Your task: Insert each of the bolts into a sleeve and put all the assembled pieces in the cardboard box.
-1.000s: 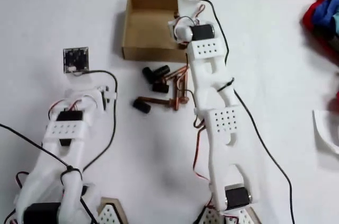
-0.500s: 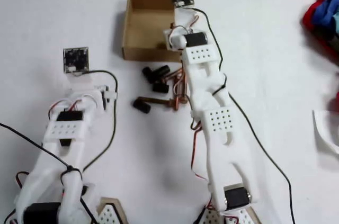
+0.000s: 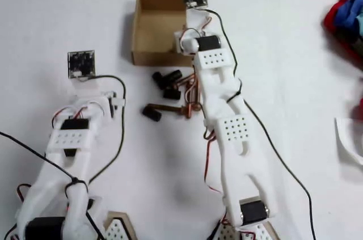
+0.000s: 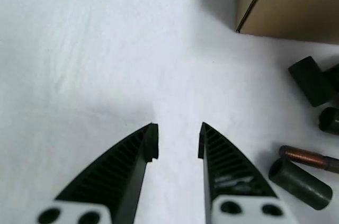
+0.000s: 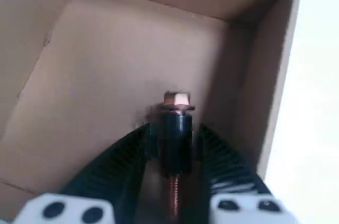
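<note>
My right gripper (image 5: 174, 142) is open around an assembled piece (image 5: 175, 139), a copper bolt inside a black sleeve, over the inside of the cardboard box (image 5: 100, 65). In the high view the right arm's wrist (image 3: 195, 41) sits at the near right corner of the cardboard box (image 3: 156, 21). Loose black sleeves (image 3: 165, 80) and copper bolts (image 3: 170, 108) lie on the table just in front of the box. My left gripper (image 4: 175, 140) is open above bare white table, with a sleeve (image 4: 299, 183) and a bolt (image 4: 310, 157) off to one side.
A small black circuit board (image 3: 81, 64) sits on the end of the left arm. Red and blue cloth (image 3: 346, 16) sits at the far right edge, and a white object (image 3: 349, 140) pokes in at the right edge. The table is white (image 3: 295, 70).
The right arm has moved only slightly. The left arm has stayed still.
</note>
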Available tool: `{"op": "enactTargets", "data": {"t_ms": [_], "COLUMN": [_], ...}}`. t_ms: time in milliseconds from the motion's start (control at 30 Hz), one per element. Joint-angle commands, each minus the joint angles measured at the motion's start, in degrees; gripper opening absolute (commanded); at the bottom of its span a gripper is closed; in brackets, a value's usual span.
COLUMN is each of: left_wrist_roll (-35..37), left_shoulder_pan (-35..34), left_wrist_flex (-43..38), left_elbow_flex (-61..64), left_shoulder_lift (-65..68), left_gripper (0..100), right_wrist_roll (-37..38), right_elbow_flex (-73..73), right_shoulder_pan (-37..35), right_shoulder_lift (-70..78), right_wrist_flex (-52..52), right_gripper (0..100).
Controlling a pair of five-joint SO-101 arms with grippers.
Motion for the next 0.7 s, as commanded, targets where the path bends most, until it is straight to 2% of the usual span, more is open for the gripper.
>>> {"op": "enactTargets", "data": {"t_ms": [0,233,467,667], "left_wrist_roll": [-0.26,-0.26,-0.26,-0.26], "left_shoulder_pan": [-0.26,-0.26,-0.26,-0.26], "left_wrist_flex": [-1.14,-1.14,-1.14,-1.14], "left_elbow_flex": [-0.22,-0.22,-0.22,-0.22], "left_shoulder_lift": [-2.29,-2.20,-2.20,-2.20], "left_gripper": [14,14,14,14], "right_wrist_roll": [-0.26,-0.18,8.09,9.05], "right_elbow_flex": [-3.34,-3.69,-3.69,-3.69], "right_shoulder_pan": [-0.04,0.04,0.04,1.27], "right_shoulder_lift": [-1.01,-2.86,-9.27,-14.55], "right_wrist_flex": [-1.19,-0.40,4.00,7.78], "right_gripper": [8.7,7.4,7.0,7.0]}}
